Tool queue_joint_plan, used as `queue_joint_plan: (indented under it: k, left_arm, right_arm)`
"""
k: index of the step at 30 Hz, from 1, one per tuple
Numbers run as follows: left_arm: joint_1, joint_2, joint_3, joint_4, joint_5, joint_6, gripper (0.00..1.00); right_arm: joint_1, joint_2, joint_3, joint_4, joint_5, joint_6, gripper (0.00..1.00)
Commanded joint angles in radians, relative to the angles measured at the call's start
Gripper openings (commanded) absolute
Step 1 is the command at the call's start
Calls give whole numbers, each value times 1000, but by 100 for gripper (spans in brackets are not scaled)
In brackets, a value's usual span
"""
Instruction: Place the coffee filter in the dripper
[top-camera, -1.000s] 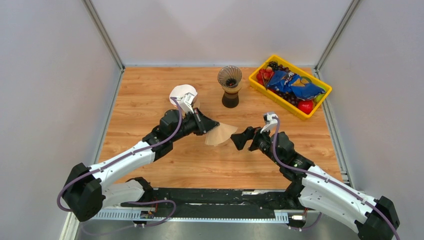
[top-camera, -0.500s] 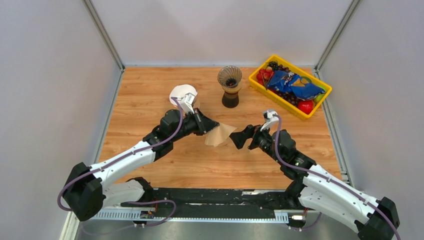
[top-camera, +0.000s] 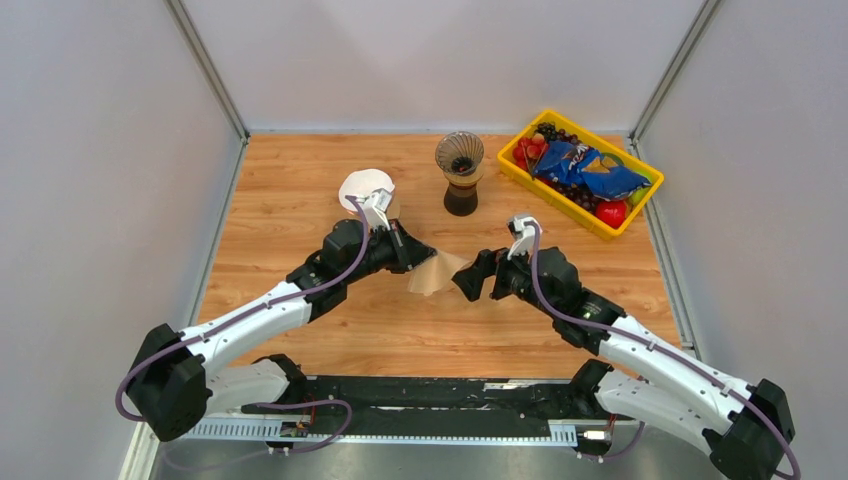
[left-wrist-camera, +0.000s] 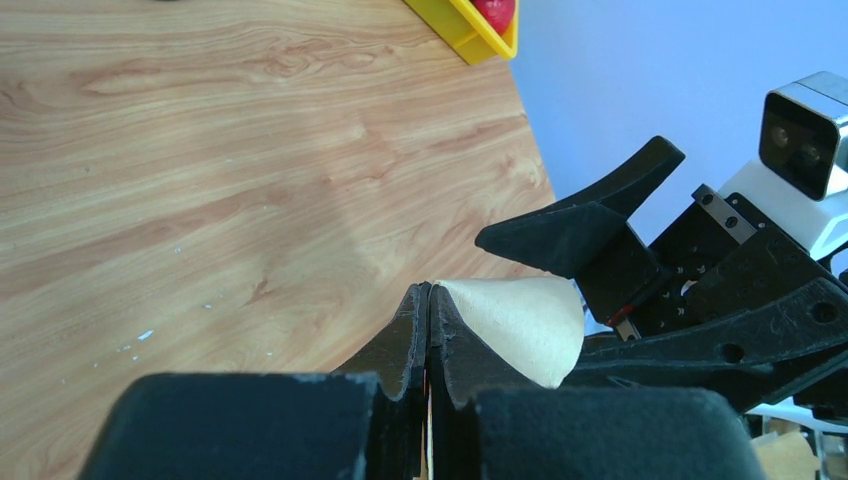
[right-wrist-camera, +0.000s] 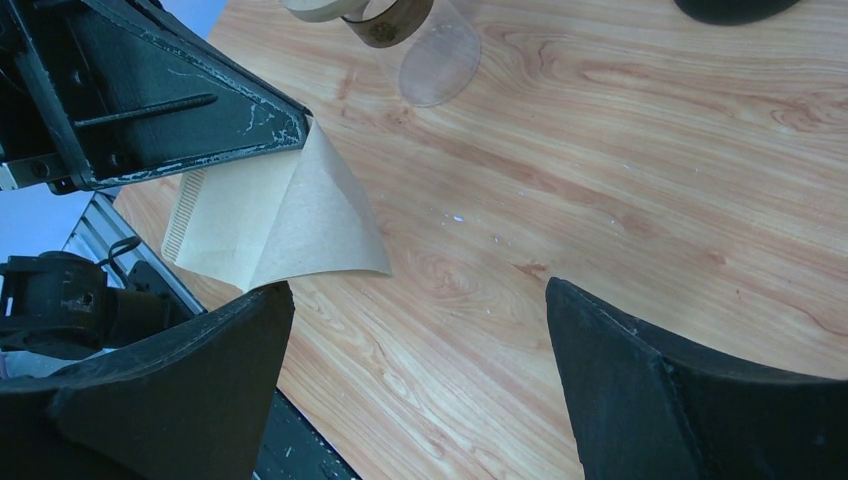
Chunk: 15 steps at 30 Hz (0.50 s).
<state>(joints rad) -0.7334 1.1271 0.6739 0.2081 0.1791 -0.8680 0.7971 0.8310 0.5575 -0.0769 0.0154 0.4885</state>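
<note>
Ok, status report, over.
Left gripper shut on coffee filter. Right gripper open beside it. Dripper empty, nothing in the way.

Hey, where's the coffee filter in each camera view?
Top external: coffee filter mid-table, at the tip of the left fingers.
Left wrist: coffee filter lower centre-right, poking from the left fingers.
Right wrist: coffee filter left of centre, held by the left fingers.
Shared landmark: the left fingers pinching it, in all three.
</note>
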Motion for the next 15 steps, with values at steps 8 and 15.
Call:
queue_joint_plan:
  k: [8, 15]
  left_arm:
    - [-2, 7, 42, -10, -4, 52, 0]
    - [-3, 11, 46, -26, -3, 62, 0]
  right_arm:
    - [-1, 38, 96, -141, -32, -86, 99]
    - [-1, 41, 127, -164, -39, -131, 98]
